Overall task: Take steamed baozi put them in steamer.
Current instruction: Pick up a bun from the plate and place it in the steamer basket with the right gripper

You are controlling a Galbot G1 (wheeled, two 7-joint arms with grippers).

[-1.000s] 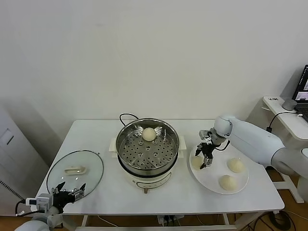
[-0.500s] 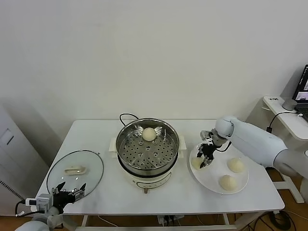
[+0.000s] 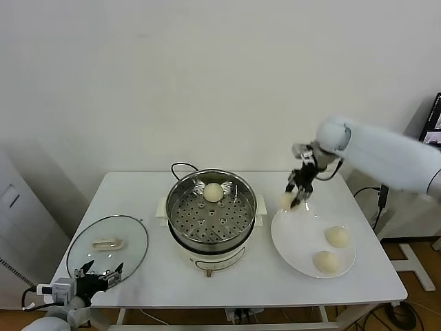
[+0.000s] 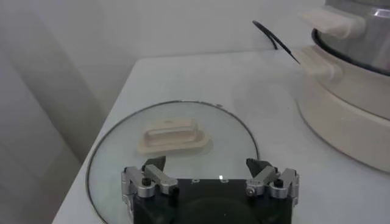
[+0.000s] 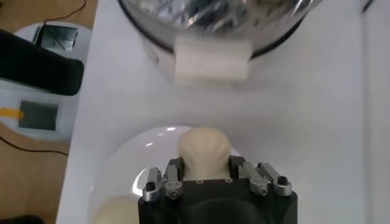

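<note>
My right gripper (image 3: 292, 199) is shut on a cream-white baozi (image 3: 284, 201) and holds it in the air above the left rim of the white plate (image 3: 296, 241), to the right of the steamer (image 3: 211, 210). The wrist view shows the bun (image 5: 203, 147) squeezed between the fingers, with the steamer's cream handle (image 5: 211, 57) beyond it. One baozi (image 3: 213, 192) lies on the perforated tray at the steamer's back. Two baozi (image 3: 337, 236) (image 3: 325, 261) lie on the plate. My left gripper (image 3: 98, 270) is open and parked at the table's front left, over the glass lid (image 4: 177, 137).
The glass lid (image 3: 108, 245) with a white handle lies flat at the front left of the table. A black cord (image 3: 180, 166) runs behind the steamer. A side table with a laptop (image 3: 433, 124) stands at the far right.
My right gripper has closed on the plate's left baozi and lifted it up off the plate. The left arm has not moved.
</note>
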